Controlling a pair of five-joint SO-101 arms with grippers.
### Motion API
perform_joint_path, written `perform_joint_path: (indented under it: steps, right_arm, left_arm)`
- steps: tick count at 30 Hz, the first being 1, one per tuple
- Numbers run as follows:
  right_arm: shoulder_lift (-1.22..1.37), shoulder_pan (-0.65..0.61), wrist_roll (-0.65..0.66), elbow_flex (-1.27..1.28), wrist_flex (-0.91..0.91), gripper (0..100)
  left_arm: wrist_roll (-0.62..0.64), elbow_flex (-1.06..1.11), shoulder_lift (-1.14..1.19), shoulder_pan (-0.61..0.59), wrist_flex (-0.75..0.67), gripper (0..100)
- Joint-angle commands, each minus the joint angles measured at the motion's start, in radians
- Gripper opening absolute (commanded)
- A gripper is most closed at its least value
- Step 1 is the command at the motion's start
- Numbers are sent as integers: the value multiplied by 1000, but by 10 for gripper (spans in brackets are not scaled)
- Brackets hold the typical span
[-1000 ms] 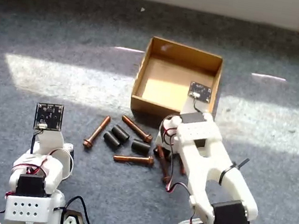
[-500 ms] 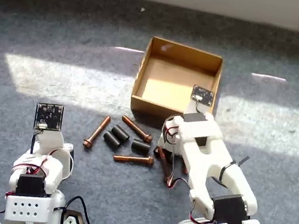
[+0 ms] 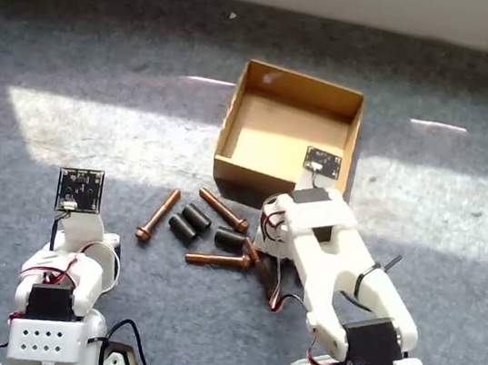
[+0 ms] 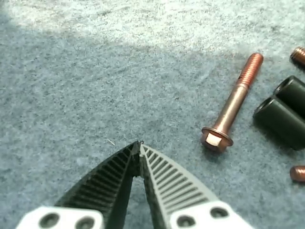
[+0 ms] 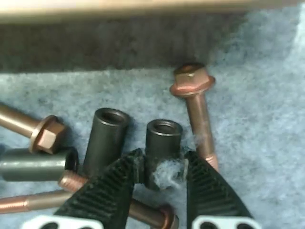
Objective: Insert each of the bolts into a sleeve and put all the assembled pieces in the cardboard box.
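Observation:
The cardboard box (image 3: 288,134) stands open, with nothing inside it. In front of it lie copper bolts (image 3: 158,214) (image 3: 224,210) (image 3: 219,259) and black sleeves (image 3: 191,217) (image 3: 229,240) on the carpet. My right arm (image 3: 312,216) is bent low over the right end of this group. My right gripper (image 5: 164,164) is open around a sleeve (image 5: 163,138), one finger on each side, beside a second sleeve (image 5: 106,138) and a bolt (image 5: 198,109). My left gripper (image 4: 140,147) is shut on nothing above bare carpet, short of a bolt (image 4: 231,107) and two sleeves (image 4: 286,114).
Grey carpet covers the floor, with a bright sunlit band crossing behind the parts. The box wall (image 5: 124,43) rises close behind the right gripper. My left arm (image 3: 68,253) sits at the near left, apart from the parts. Open carpet lies left and right of the box.
My right arm has shifted slightly lower over the sleeves and bolts. The left arm and the loose bolts on the left have stayed put.

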Motion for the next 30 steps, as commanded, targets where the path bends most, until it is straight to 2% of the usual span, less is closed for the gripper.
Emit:
perform_joint_path:
  steps: [1, 3, 8, 13, 15, 23, 30]
  right_arm:
    - [1, -12, 46, 8, 15, 130]
    - [-2, -10, 48, 8, 15, 124]
    - [-8, 2, 49, 7, 16, 9]
    - [-30, 41, 77, 1, 105, 6]
    - [-101, 39, 114, -10, 120, 6]
    - [-550, 39, 115, 76, 142, 5]
    - [-791, 44, 120, 176, 136, 5]
  left_arm:
    - [3, -8, -10, -7, -21, 7]
    - [3, -8, -10, -7, -20, 7]
    - [3, -7, -10, -7, -20, 7]
    - [3, -7, -10, -5, -26, 7]
    - [3, -7, -10, -5, -26, 7]
    - [3, -12, -10, -4, -26, 7]
    - [-17, -19, -10, -8, -21, 8]
